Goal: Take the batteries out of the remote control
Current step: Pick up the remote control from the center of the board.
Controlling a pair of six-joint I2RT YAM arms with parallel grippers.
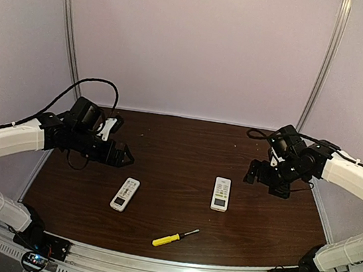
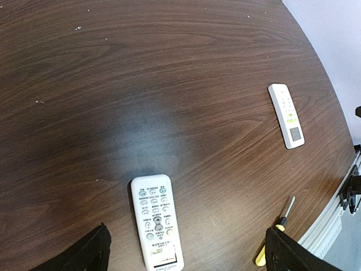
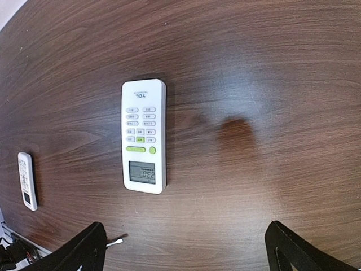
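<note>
Top external view: my left gripper point(image 1: 124, 157) and right gripper point(image 1: 252, 172) stand wide apart, empty, while the left remote point(image 1: 124, 194) and right remote point(image 1: 221, 193), both white, lie buttons-up beyond the screwdriver point(image 1: 174, 238).

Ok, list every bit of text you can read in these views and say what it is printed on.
"TCL": on the white rectangular plastic remote with green buttons, at the end away from its display.
Its button labels and display digits: too blurred to read.
White plastic remote with grey buttons: button labels and bottom print too small to read.
Yellow-handled screwdriver: no text visible.
</note>
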